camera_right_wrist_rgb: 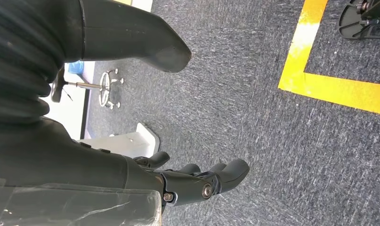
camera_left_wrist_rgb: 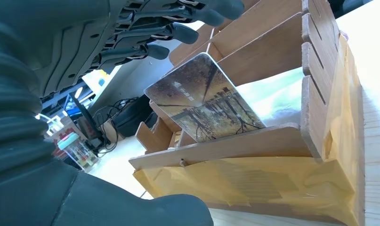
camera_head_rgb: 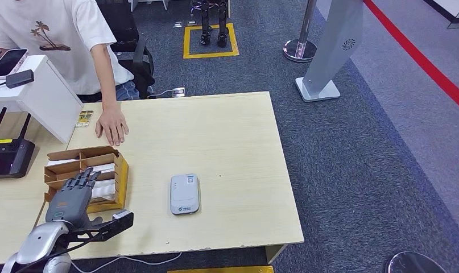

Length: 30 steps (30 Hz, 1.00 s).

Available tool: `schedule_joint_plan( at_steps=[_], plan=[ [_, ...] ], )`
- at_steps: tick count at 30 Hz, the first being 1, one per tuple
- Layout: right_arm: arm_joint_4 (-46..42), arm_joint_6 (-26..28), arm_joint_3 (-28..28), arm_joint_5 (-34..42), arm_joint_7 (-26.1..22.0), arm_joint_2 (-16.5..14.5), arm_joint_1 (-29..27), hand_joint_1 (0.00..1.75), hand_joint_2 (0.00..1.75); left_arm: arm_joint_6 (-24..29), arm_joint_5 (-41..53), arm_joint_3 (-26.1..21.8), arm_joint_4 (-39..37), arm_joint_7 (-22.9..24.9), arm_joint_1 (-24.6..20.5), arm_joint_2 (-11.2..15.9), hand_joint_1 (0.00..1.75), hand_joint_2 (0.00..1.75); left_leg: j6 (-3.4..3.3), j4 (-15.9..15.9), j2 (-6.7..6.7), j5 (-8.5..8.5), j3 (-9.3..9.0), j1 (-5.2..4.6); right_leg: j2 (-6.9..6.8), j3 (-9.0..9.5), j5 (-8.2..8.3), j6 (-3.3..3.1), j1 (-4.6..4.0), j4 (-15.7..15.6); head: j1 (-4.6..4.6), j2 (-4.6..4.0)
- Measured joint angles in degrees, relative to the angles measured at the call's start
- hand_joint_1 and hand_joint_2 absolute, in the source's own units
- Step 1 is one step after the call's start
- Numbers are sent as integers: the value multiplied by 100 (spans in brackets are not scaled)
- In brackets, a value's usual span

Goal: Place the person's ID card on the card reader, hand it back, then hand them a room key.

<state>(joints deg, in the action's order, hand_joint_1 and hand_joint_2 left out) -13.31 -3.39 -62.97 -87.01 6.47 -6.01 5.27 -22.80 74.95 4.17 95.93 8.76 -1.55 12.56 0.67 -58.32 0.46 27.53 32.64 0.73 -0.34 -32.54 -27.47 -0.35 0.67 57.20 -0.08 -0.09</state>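
Fingers (camera_left_wrist_rgb: 178,33) spread above room key (camera_left_wrist_rgb: 204,101), standing in wooden organizer (camera_left_wrist_rgb: 315,113), apart

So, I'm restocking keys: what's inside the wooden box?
The box holds a picture-printed card leaning in one slot, with white material behind it. The left robot hand covers part of the slots.

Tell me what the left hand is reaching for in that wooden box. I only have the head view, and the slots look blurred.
Observer: In the left wrist view, a card printed with a tree scene leans in a slot of the wooden box.
Operator: Is the hand holding it?
Observer: No. The left hand has its fingers stretched out near the card's edge, and a gap shows between them.
Operator: And the right hand?
Observer: The right wrist view shows the right hand hanging over grey carpet with nothing in it.
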Motion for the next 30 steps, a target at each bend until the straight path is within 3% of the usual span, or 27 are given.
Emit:
schedule_joint_plan(
  at_steps=[2, 3, 4, 30],
  plan=[
    [0, 0, 0, 0, 0, 0, 0, 0, 175, 3, 6, -1, -2, -3, 0, -4, 127, 175, 0, 0, 0, 0, 0, 0, 0, 0, 0, 0, 0, 0, -1, 0],
    [0, -1, 0, 1, 0, 0, 0, 0, 175, 7, 17, -2, -2, -8, 0, -6, 160, 175, 0, 0, 0, 0, 0, 0, 0, 0, 0, 0, 0, 0, -1, 0],
    [0, -1, 0, 1, 0, -1, 0, 0, 175, 15, 34, -2, -2, -13, 0, -8, 175, 175, 0, 0, 0, 0, 0, 0, 0, 0, 0, 0, 0, 0, -1, 0],
    [0, 1, 0, 4, 4, -2, 0, 0, 175, 169, 279, -2, -2, -80, -7, -148, 175, 175, 0, 0, 0, 0, -1, 0, 0, 0, 0, 0, 0, 0, -1, 0]
  ],
)
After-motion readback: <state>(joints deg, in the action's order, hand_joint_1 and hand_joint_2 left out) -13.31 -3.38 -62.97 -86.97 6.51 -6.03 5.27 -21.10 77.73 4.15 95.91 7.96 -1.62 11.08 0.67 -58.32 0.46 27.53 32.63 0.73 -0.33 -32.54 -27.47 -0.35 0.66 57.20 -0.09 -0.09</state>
